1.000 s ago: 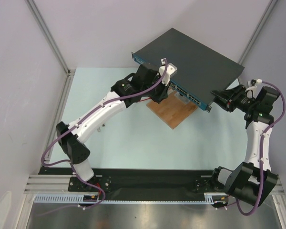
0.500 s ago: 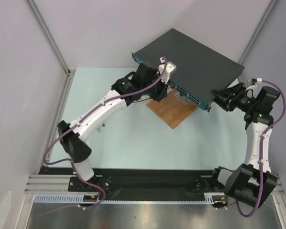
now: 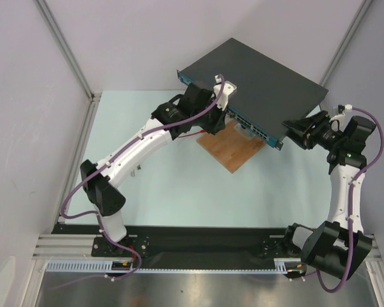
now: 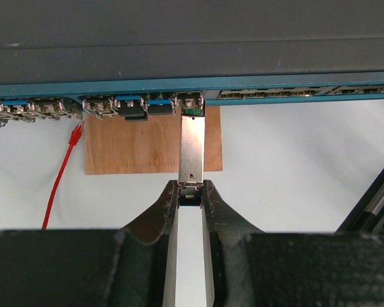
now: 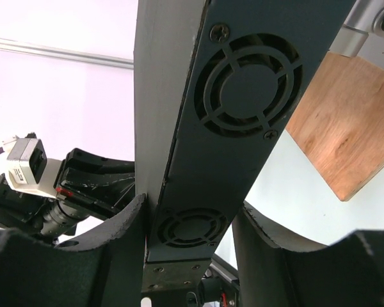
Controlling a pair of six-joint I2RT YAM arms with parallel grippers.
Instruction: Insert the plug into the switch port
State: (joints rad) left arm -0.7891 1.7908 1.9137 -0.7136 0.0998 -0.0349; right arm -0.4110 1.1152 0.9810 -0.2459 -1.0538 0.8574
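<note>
Pale green tabletop (image 3: 179, 185) below; seating step in hand; left gripper (image 4: 191, 192) pinched on plug (image 4: 192, 147) tail, nose at mouth of port (image 4: 192, 102) in switch (image 4: 179, 38) dead ahead; right gripper (image 5: 189, 204) astride switch end, clamped or loose unclear; next, straight push forward, no tilt.

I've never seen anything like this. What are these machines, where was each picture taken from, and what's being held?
These are two robot arms bolted to a table, each ending in a two-finger gripper. The overhead picture looks down on them; the other two come from cameras on the wrists. Above the table is a dark grey switch, with a wooden board under its front edge and a red cable nearby. The left gripper pinches a slim metal plug, its tip at a port on the blue strip. The right gripper straddles the switch's vented end, with a gap on one side.
</note>
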